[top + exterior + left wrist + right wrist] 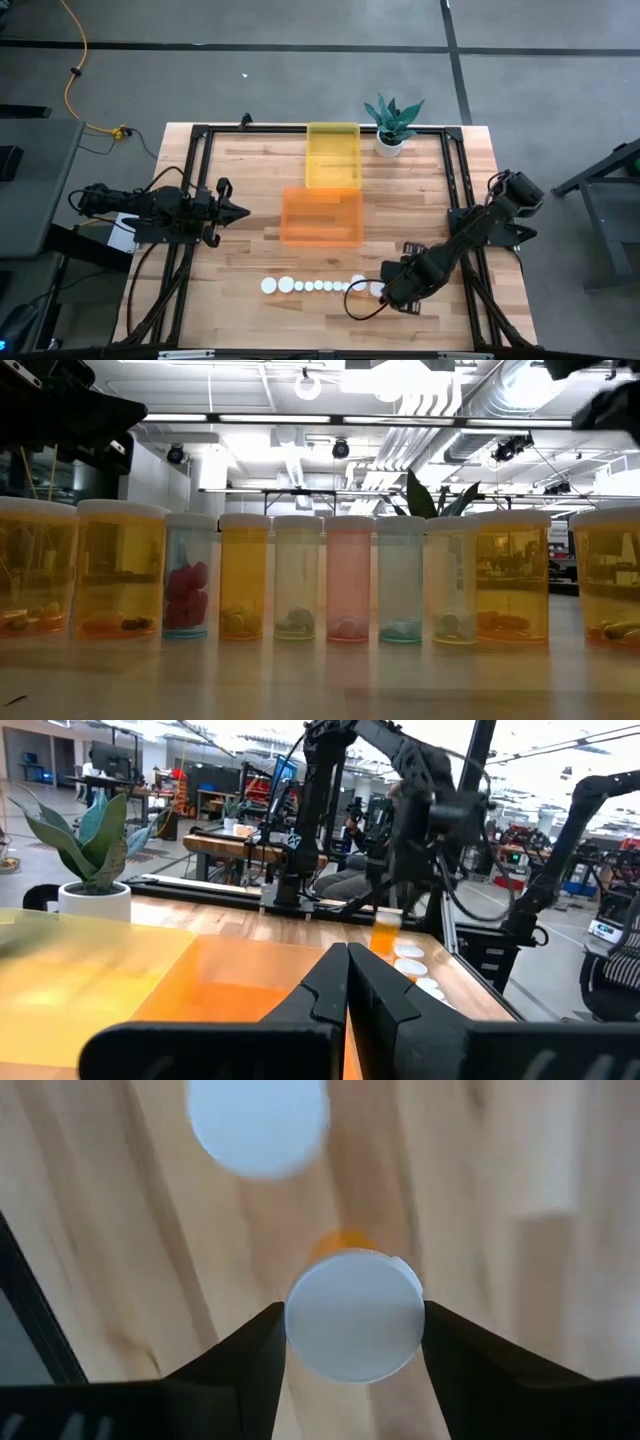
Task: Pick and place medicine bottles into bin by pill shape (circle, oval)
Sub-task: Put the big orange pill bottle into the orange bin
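Note:
Several medicine bottles with white caps stand in a row near the table's front edge; the low view shows them side by side, each with pills at the bottom. My right gripper is over the row's right end, shut on the end bottle's cap. My left gripper is shut and empty, left of the orange bin. The yellow bin stands behind the orange one. My right gripper pinches the round white cap by its rim between its two fingers, one on each side. The fingers come from above, pointing almost straight down. The orange body shows below the cap. Whether the bottle is off the table, I cannot tell.
A white pot with a green plant stands at the far edge, right of the yellow bin. A black frame runs around the table top. The neighbouring bottle's cap is close to the held one.

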### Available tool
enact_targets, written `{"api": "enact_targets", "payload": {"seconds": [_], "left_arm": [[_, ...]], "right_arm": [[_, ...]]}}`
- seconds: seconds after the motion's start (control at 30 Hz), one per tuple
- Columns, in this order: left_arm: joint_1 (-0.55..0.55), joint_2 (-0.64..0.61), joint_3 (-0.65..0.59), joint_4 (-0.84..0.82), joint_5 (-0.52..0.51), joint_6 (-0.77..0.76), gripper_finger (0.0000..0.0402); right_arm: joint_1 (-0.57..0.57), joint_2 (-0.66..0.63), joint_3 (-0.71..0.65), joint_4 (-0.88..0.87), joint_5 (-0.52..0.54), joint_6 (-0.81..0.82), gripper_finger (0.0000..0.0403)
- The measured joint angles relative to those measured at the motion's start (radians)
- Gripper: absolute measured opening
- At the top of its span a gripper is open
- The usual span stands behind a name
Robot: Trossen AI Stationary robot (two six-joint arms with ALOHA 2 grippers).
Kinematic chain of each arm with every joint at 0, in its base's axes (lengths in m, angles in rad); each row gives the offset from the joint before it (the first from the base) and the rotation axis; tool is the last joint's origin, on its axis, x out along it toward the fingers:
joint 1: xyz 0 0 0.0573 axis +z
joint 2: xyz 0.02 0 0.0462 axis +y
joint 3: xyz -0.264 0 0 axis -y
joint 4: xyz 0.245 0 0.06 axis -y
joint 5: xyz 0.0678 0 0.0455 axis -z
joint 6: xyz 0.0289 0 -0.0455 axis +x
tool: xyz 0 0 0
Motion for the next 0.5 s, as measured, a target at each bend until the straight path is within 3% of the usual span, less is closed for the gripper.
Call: {"api": "enact_targets", "payload": {"seconds": [0.17,0.33,0.5], "left_arm": [[0.000,0.000,0.000,0.000,0.000,0.015,0.0001],[0.000,0.000,0.000,0.000,0.000,0.015,0.0001],[0.000,0.000,0.000,0.001,0.000,0.015,0.0001]], "right_arm": [[-0.022,-0.097,0.065,-0.072,0.128,-0.037,0.0196],[-0.112,-0.150,0.106,0.058,0.313,-0.216,0.0196],[-0.264,-0.105,0.110,0.215,0.315,-0.481,0.0197]]}}
